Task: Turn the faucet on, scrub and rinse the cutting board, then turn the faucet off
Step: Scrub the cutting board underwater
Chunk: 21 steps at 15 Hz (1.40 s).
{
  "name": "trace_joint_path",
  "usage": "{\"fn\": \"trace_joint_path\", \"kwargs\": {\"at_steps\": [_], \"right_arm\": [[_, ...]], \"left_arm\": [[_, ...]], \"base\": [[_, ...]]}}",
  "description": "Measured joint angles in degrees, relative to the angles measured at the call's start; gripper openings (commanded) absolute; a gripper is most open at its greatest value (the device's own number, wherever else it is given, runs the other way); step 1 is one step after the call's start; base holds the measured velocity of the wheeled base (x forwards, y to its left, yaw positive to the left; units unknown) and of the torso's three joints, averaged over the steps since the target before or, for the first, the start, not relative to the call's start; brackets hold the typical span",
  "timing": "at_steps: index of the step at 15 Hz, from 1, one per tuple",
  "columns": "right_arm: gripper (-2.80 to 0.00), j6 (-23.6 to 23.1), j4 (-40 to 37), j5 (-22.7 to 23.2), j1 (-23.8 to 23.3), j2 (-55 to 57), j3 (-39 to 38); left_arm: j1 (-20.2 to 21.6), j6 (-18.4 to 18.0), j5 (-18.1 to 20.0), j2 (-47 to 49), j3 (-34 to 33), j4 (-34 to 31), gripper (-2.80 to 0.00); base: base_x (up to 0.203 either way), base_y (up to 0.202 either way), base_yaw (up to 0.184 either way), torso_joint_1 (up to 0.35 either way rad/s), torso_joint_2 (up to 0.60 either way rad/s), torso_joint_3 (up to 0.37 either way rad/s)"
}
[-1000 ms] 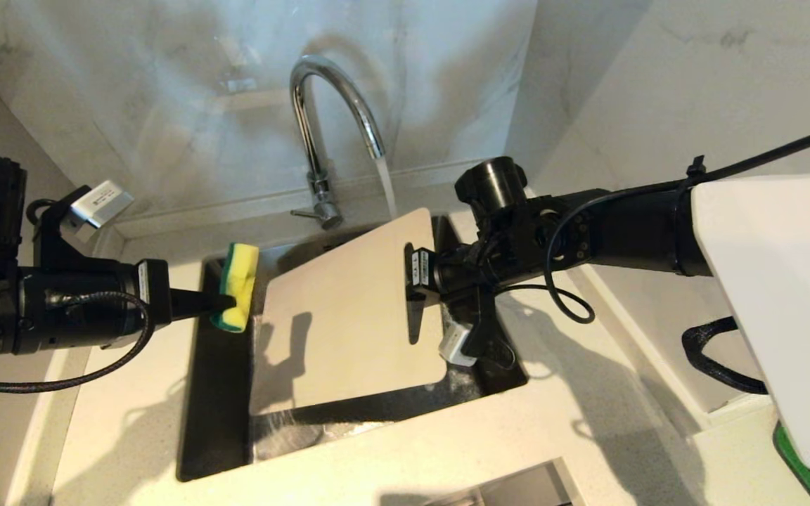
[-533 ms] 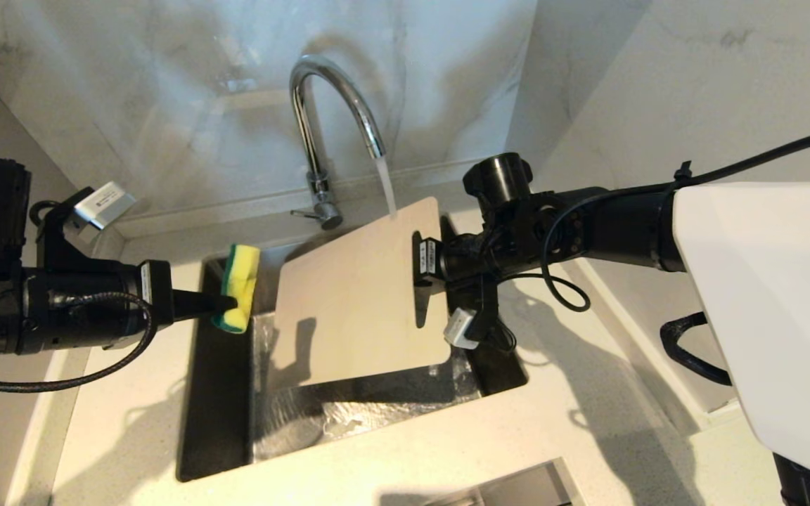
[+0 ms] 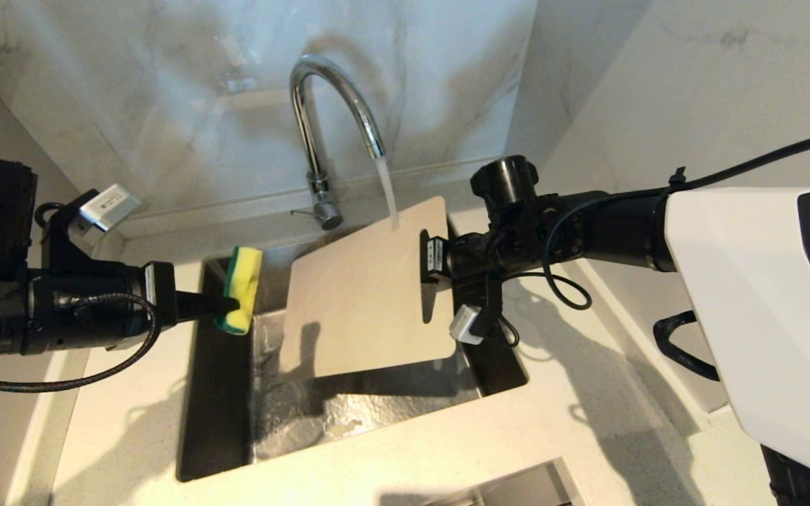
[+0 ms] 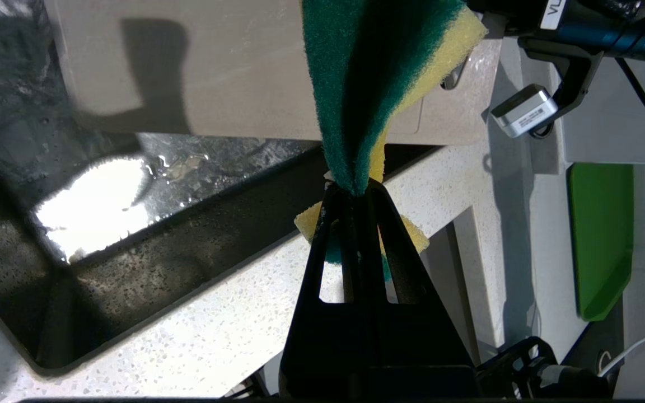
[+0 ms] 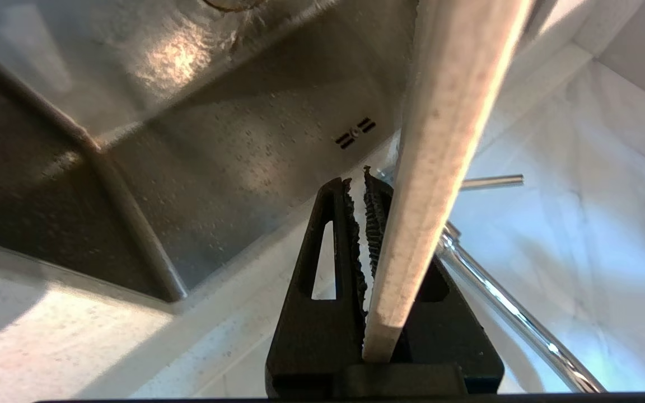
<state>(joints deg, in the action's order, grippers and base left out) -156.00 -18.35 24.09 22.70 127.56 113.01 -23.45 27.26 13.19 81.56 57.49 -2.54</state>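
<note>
Sink (image 3: 222, 393): my landmark, a dark basin let into the pale speckled counter (image 3: 531, 436); its metal floor is wet and glistening, and nothing lies flat on it.
Cutting board (image 3: 363, 295): held tilted over the sink's far right part, its lower edge above the basin floor, its handle slot on the side toward my right arm.
Faucet (image 3: 328, 133): behind the sink's back rim, chrome and arched, running; its stream lands on the board's upper corner.
Right gripper (image 3: 427, 258): over the sink's right rim, my fingers pinching the board's short edge by the slot; the right wrist view shows the board's edge (image 5: 440, 168) passing between them.
Left gripper (image 3: 226, 303): over the sink's left rim, pressed together on a yellow and green sponge (image 3: 242, 287).
Sponge: upright at the sink's back left corner, just beside the board's edge and apart from it.
</note>
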Motion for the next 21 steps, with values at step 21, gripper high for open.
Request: {"fn": "trace_joint_path", "kwargs": {"at_steps": [21], "right_arm": [[-2.8, 3.68, 1.24, 0.59, 6.09, -10.96, -16.02]], "left_arm": [[-3.73, 4.16, -0.15, 5.21, 4.88, -0.8, -2.8]], "base": [[0.0, 0.0, 0.0, 0.0, 0.0, 0.0]]}}
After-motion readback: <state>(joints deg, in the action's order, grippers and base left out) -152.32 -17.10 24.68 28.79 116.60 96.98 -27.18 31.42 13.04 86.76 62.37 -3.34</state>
